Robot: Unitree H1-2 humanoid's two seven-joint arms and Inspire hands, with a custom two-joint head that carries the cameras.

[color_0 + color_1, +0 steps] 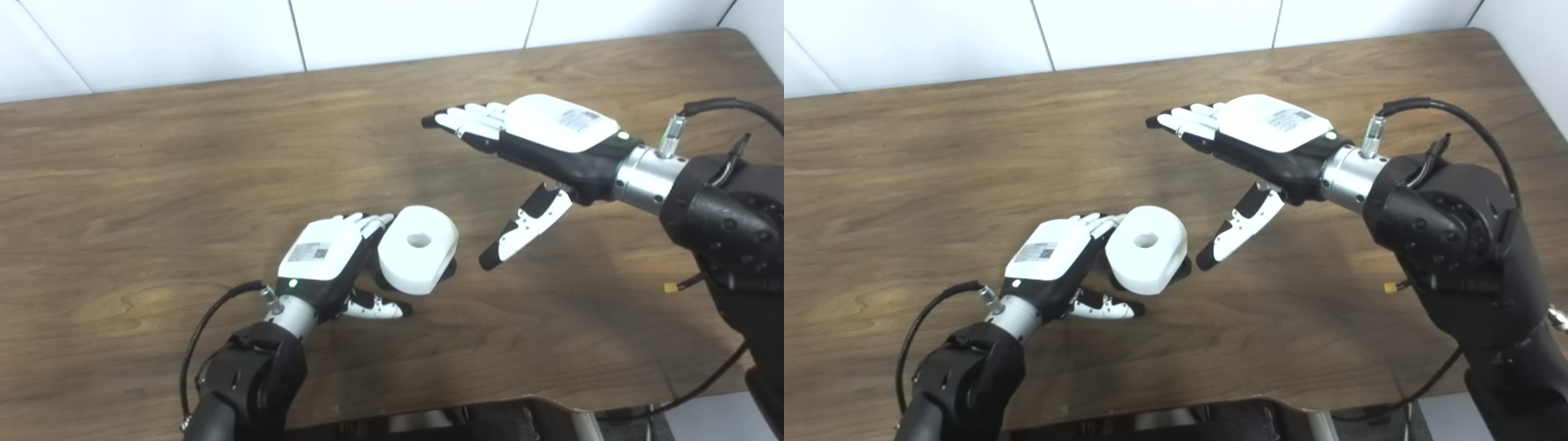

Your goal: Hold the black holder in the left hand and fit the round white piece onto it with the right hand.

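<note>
And there it was, low over the brown wooden counter: the left robot hand sat just above the surface, its fingers held out nearly straight at the left side of the round white piece, thumb stretched out flat underneath and pointing right. The round white piece, with its small centre hole facing up, sat tilted against those fingers, and only a sliver of the black holder peeked out from under its right edge. So the white piece looked to be already seated on the holder, though how fully it was pushed home could not be told, since the piece covered nearly all of it. The left robot hand was open beside the pair on the left, a pose that left the top and right side free for the other hand to reach.

Over on the right, the right robot hand hung in the air, clear of everything, holding nothing. Its fingers were stretched out flat and together, pointing left, and the thumb dropped down toward the counter, its tip near the white piece but not touching. That spread, empty pose read as a hand that had no grip on the part, poised beside it rather than pressing.

By my judgement the fitting was at or close to done; a final press might still have been wanted.
</note>
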